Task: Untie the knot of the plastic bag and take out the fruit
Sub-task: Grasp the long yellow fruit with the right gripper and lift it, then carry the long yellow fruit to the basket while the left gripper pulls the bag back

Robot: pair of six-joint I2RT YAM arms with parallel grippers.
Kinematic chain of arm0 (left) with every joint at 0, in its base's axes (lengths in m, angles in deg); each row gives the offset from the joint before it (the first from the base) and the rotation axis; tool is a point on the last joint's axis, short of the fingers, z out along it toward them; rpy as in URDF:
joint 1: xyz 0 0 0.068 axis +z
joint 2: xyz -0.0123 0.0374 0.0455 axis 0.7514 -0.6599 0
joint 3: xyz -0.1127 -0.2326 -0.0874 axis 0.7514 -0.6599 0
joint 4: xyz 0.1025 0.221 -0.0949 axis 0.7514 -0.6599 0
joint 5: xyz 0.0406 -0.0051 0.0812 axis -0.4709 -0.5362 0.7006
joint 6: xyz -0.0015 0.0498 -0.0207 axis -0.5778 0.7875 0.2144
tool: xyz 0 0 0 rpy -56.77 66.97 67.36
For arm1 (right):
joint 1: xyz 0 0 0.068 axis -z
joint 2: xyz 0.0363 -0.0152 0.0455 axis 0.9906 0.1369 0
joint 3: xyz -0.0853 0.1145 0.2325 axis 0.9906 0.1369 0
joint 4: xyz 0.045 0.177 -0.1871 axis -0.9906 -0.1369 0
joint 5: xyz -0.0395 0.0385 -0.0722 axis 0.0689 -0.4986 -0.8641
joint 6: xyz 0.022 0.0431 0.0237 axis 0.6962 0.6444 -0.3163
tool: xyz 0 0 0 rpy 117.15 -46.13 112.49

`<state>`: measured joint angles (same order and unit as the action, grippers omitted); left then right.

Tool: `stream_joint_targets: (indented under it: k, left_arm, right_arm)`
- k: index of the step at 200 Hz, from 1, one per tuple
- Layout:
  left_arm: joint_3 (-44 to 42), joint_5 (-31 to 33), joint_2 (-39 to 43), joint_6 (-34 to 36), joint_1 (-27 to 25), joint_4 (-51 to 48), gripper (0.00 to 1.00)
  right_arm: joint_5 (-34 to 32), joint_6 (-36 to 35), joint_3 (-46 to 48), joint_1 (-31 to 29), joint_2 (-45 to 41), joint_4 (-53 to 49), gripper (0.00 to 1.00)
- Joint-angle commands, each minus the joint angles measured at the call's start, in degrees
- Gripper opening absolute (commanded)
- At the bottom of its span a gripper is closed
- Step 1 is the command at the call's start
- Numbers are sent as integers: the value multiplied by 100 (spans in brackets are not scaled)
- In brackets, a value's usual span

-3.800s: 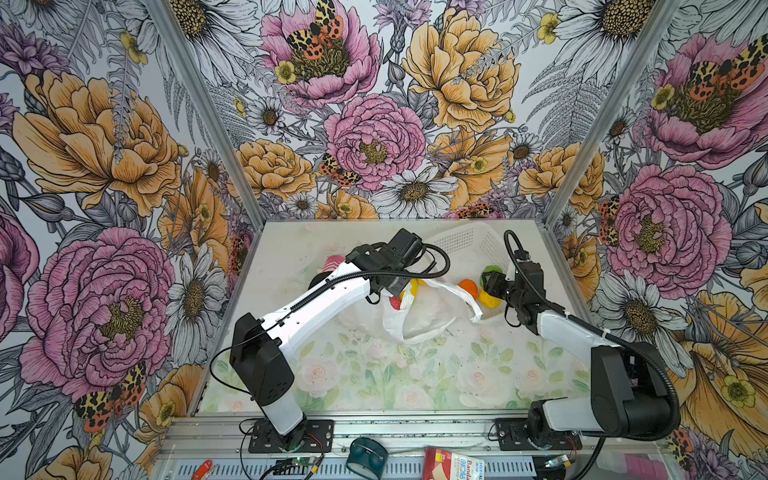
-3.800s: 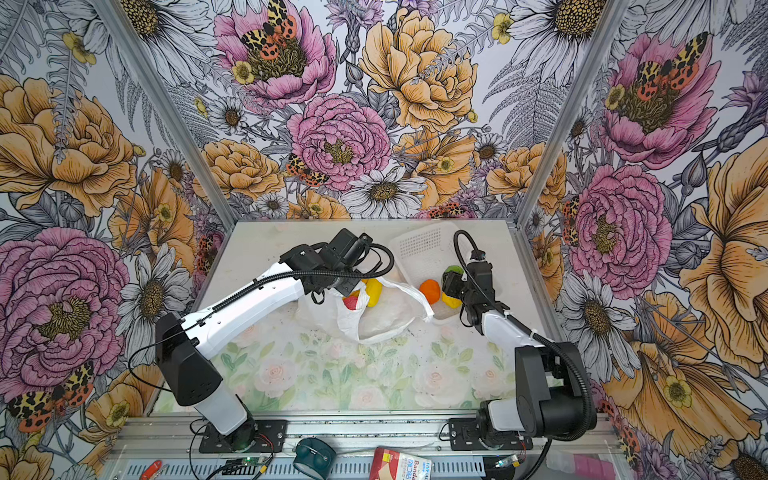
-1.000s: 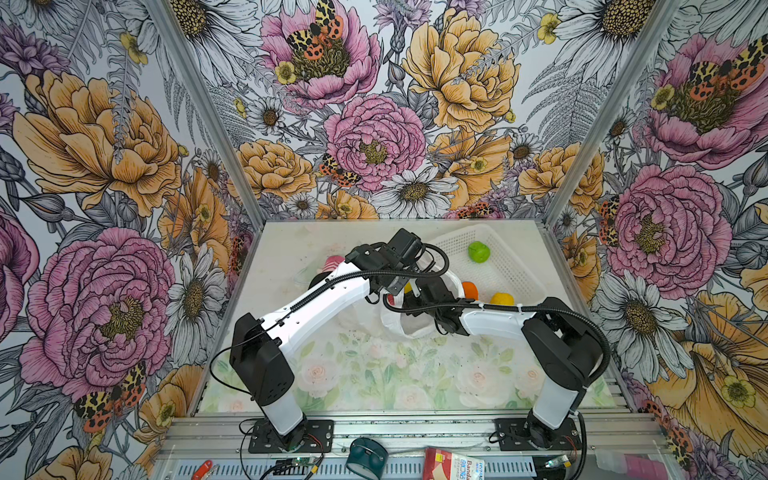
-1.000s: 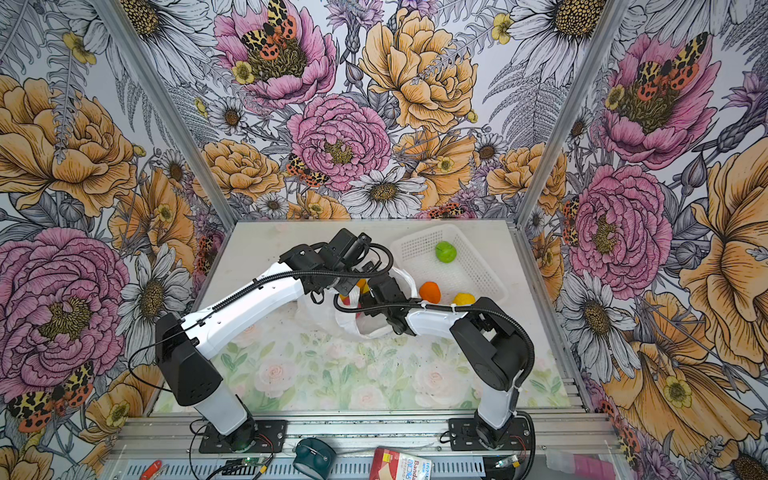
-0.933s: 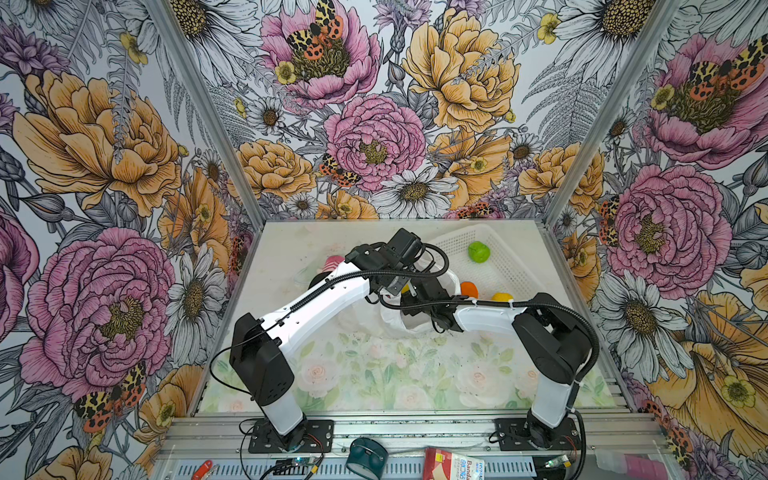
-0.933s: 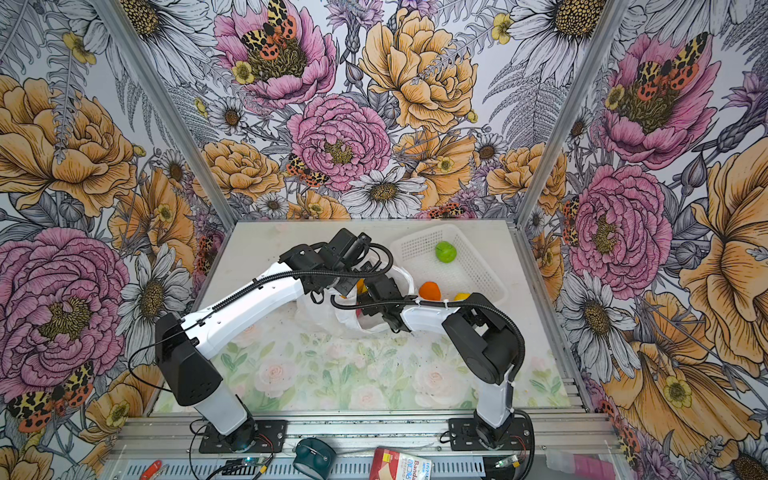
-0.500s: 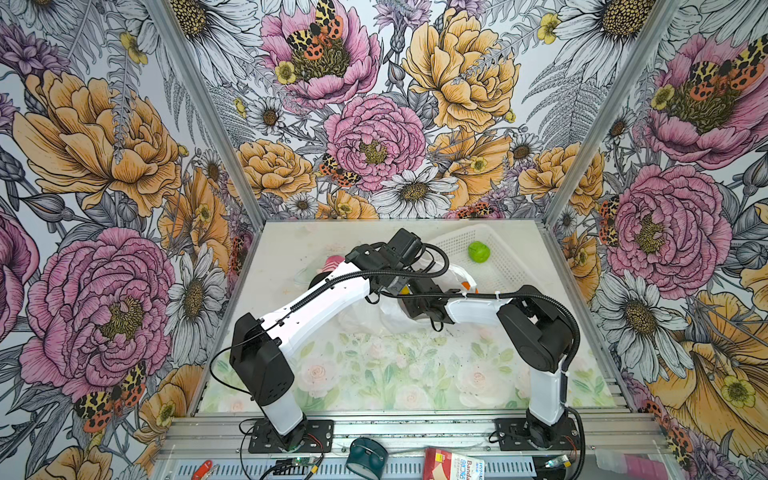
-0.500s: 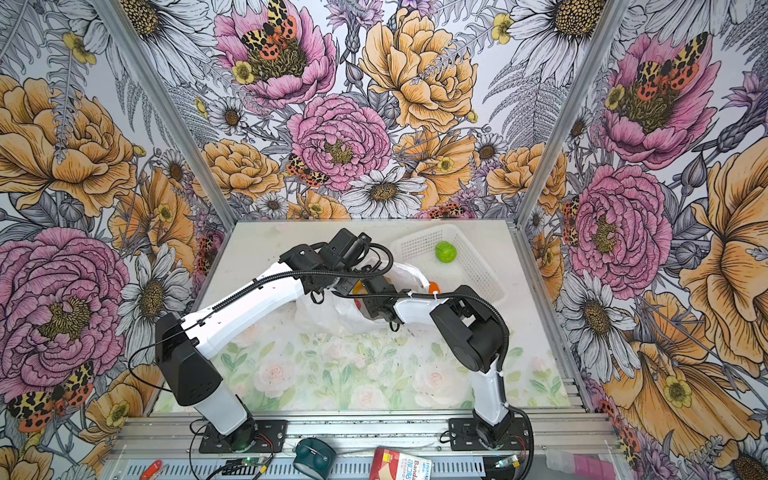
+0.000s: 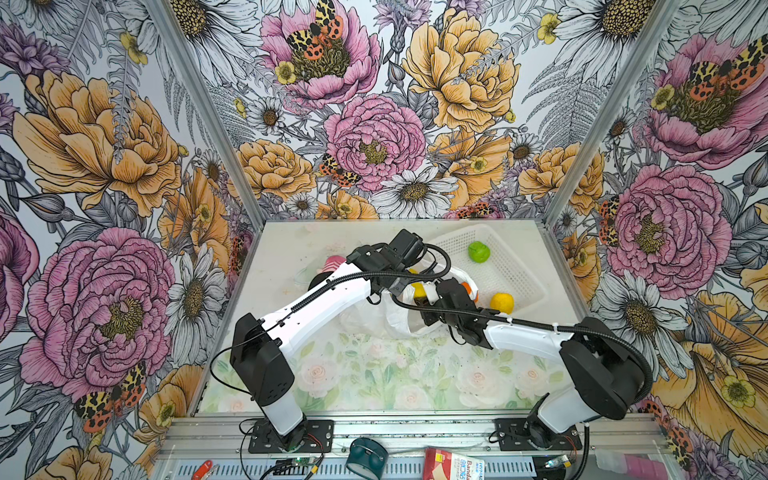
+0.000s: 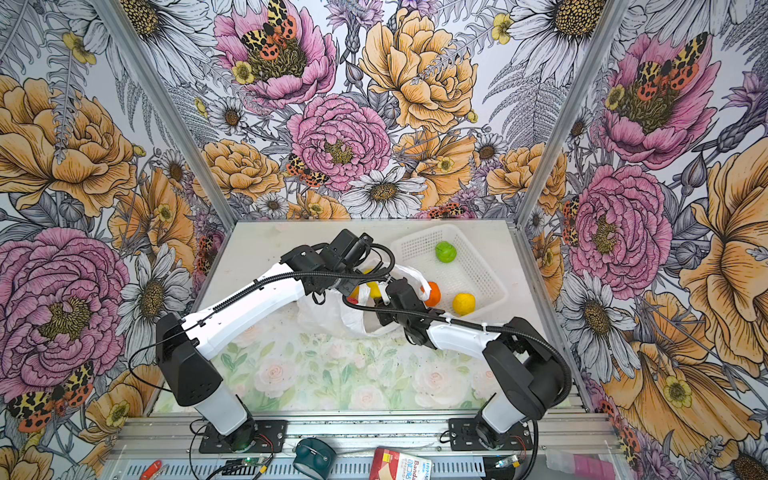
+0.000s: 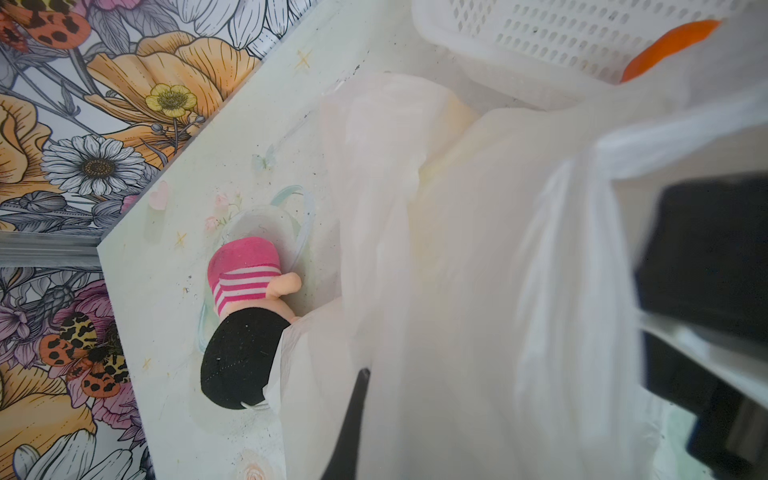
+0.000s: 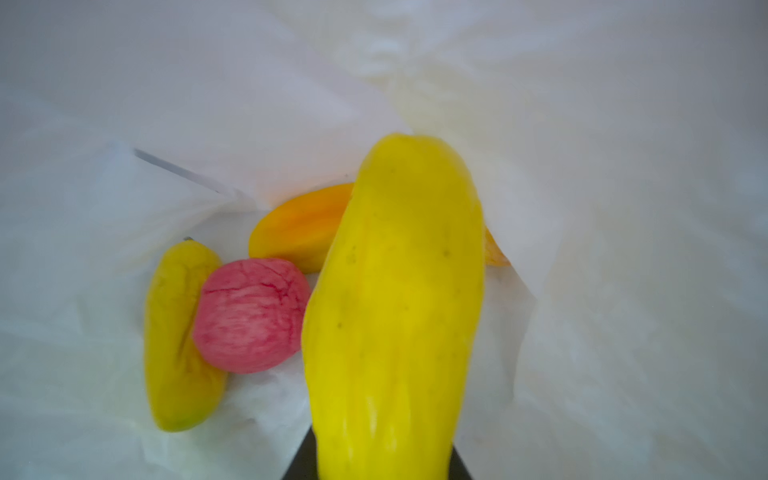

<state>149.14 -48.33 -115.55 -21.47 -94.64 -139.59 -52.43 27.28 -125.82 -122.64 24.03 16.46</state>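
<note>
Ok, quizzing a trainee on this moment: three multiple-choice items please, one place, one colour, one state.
1. Where is the green fruit? A in the bag; B in the basket; C held in the air.
2. In the right wrist view, the nearest fruit is: A pink; B green; C yellow.
3. The bag is: A knotted; B open; C folded flat.
B: the green fruit lies in the basket. C: a long yellow fruit fills that view. B: the right gripper reaches inside the bag.

White bag, yellow fruit
</note>
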Motion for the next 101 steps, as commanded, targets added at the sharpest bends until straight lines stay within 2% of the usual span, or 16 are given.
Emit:
stream_joint_targets:
  k: [1, 25, 62, 101]
  left_arm:
    - [-39, 114, -93, 105, 51, -148, 0]
    - [-45, 127, -89, 103, 67, -148, 0]
    - [-38, 98, -72, 99, 86, -151, 0]
    - [-50, 167, -88, 79, 104, -157, 0]
  right_arm:
    - [505, -29, 353, 35, -539, 880, 19]
    - [753, -133, 712, 0, -1030, 1118, 16]
    - [475, -101, 1437, -1, -1964, 1644, 13]
    - [488, -96, 2032, 8, -3096, 1799, 13]
